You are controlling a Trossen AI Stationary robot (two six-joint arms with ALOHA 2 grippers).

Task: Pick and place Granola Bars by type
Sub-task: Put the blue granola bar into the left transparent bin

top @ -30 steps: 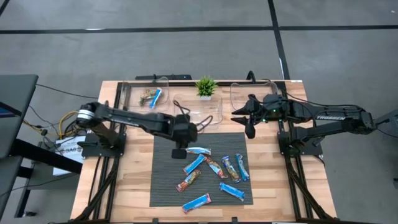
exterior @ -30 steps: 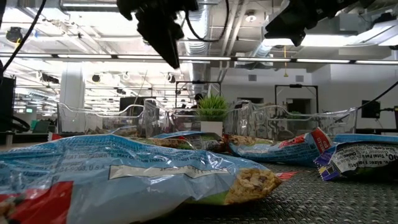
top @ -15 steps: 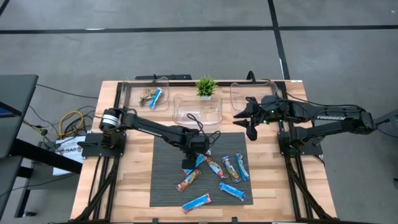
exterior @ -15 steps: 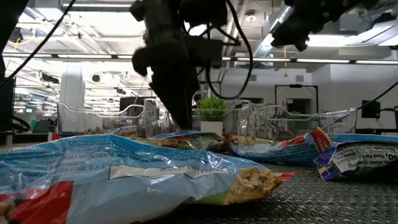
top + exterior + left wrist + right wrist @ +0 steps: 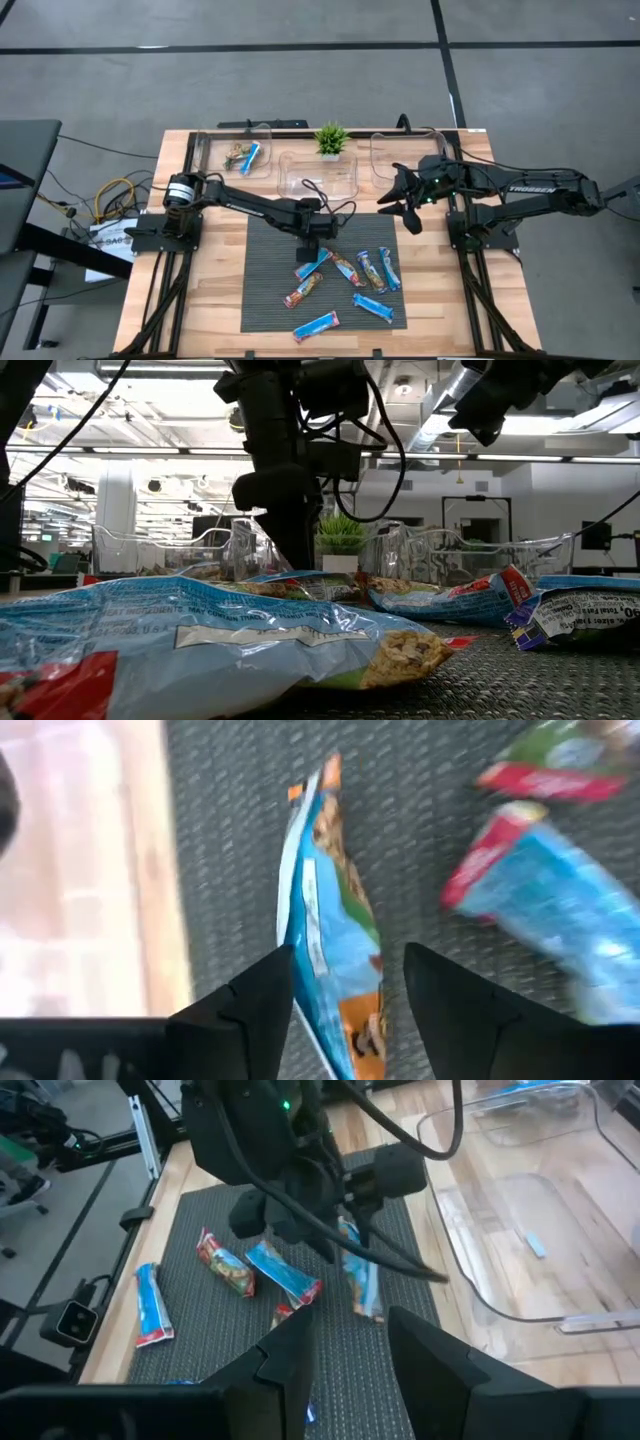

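The left tool [image 5: 345,985] stands with its two fingers apart on either side of a blue bar [image 5: 330,930], which lies on the dark mat [image 5: 265,290] near its far edge. The bar's long axis seems to run forward between the fingers. The right tool [image 5: 405,205] also stands apart, farther away, over the desk [image 5: 215,290] beside the mat.

You have a wooden table [image 5: 215,300] with a dark ribbed mat [image 5: 270,290] laid across its middle. Along the far edge sit three clear plastic bins: one on the left [image 5: 205,152], one in the centre [image 5: 345,180], one on the right [image 5: 382,150]. A small green potted plant [image 5: 331,139] stands just behind the centre bin. Beside the table's left side, yellow cables [image 5: 112,193] lie on the grey floor [image 5: 300,90].
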